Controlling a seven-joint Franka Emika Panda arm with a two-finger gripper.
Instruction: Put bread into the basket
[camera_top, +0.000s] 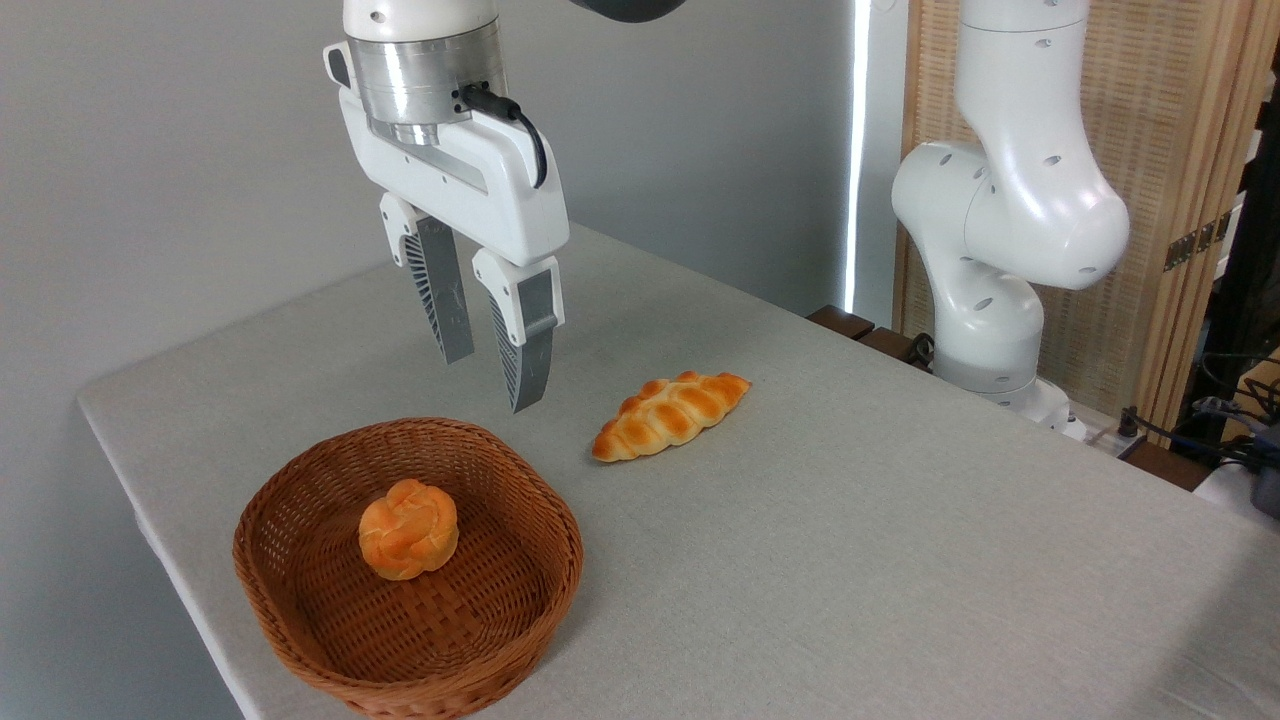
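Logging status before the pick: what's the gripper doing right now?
Gripper: open, holding nothing, hanging above the table beyond the basket.

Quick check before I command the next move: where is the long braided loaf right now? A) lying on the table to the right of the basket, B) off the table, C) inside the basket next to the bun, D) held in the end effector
A: the braided loaf lies on the table right of the basket, while the end effector hangs open and empty above.

Glossy braided bread (671, 415) lying flat on table, right of brown wicker basket (300, 620), apart
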